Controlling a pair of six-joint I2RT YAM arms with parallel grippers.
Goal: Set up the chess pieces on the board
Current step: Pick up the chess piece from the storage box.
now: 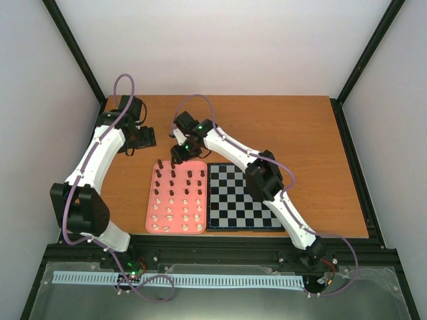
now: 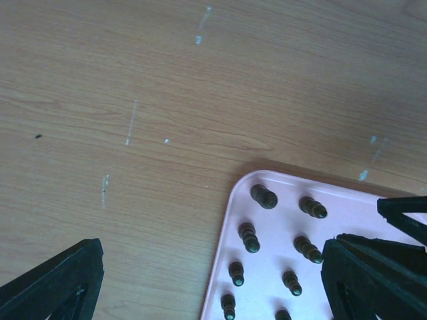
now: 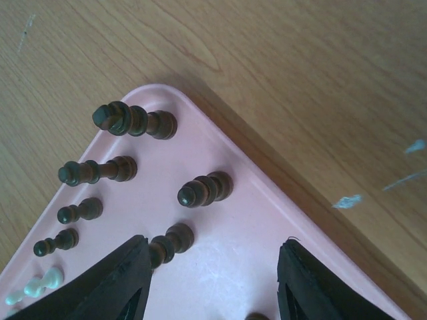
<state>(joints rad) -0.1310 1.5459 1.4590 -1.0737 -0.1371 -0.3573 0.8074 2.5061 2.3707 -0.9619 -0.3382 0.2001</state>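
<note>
From above, an orange-brown wooden desk [image 1: 300, 133] stands between plain white walls [image 1: 220, 47], with black frame posts [image 1: 73, 47] at its far corners. A pink tray [image 1: 150, 200] lies by the near edge, left of the middle, and carries the chess pieces [image 1: 175, 193]: dark ones in the far rows, cream ones in the near rows. The board [image 1: 230, 200] lies just beside the tray's right edge. The left claw [image 1: 143, 138] hangs near the desk's far left corner, apart from the tray. The right claw [image 1: 177, 157] reaches across the board to the tray's far edge.

The left wrist view shows scuffed wood grain [image 2: 167, 100] and one rounded tray corner [image 2: 347, 220] with dark pieces [image 2: 264, 197] standing on it. The left claw [image 2: 208, 257] is spread wide, its fingers [image 2: 60, 287] holding and touching nothing.

The right wrist view shows the same tray corner [image 3: 240, 220] on the wood [image 3: 300, 80], with dark pieces [image 3: 203, 189] and a few cream ones [image 3: 37, 285] at the lower left. The right claw [image 3: 213, 247] stands parted over bare pink and grips nothing. One dark piece [image 3: 170, 243] stands right beside its left finger [image 3: 113, 287]; whether they touch I cannot tell.
</note>
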